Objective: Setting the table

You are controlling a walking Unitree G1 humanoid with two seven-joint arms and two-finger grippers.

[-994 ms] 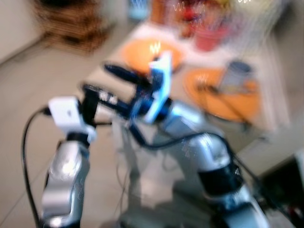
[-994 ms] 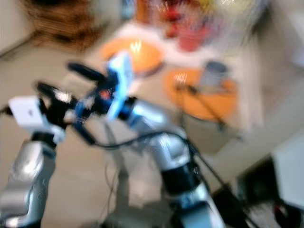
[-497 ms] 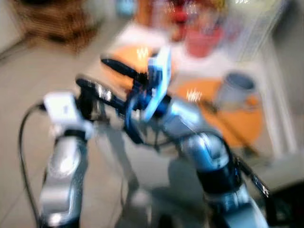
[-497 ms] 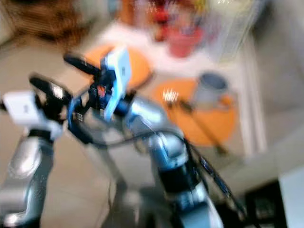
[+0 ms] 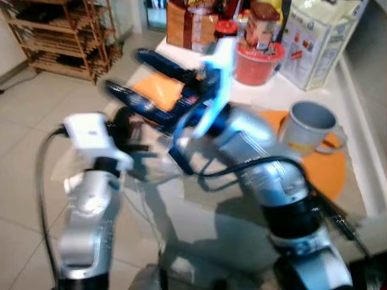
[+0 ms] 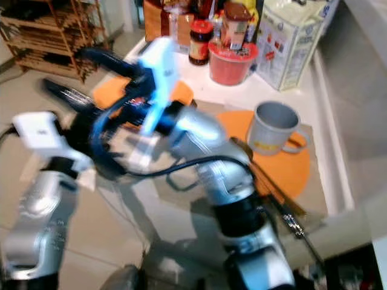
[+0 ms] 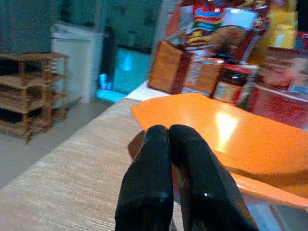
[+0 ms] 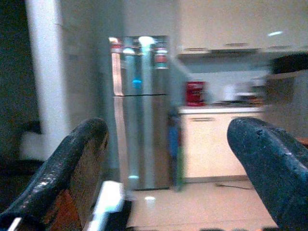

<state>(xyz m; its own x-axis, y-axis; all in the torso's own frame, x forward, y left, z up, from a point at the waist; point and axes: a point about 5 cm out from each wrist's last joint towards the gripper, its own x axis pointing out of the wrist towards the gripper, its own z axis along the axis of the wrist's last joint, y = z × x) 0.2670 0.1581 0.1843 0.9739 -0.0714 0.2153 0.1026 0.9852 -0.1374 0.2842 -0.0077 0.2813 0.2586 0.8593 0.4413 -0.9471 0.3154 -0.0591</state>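
A grey mug (image 5: 308, 124) stands on a round orange placemat (image 5: 329, 169) at the table's right. An orange plate (image 7: 240, 139) lies on the woven table mat (image 7: 82, 173) at the left, partly hidden behind my arms in the eye views. My right gripper (image 5: 124, 72) is raised, open, its fingers (image 8: 72, 163) wide apart with nothing between them. My left gripper (image 7: 168, 130) is shut and empty, low over the mat just short of the plate's rim. Its white wrist camera (image 5: 91, 130) sits on the left arm's wrist.
Behind the mug stand a red tub (image 5: 259, 63), jars and a white carton (image 5: 317, 36). Brown boxes (image 5: 184, 24) sit at the table's far end. A wooden shelf (image 5: 60, 36) stands on the tiled floor to the left. A ledge runs along the table's right side.
The whole picture has shifted and sharpened, so the camera moved; the table is nearer. My right gripper sits about as high as before and hides more of the orange plate. The mug has not moved.
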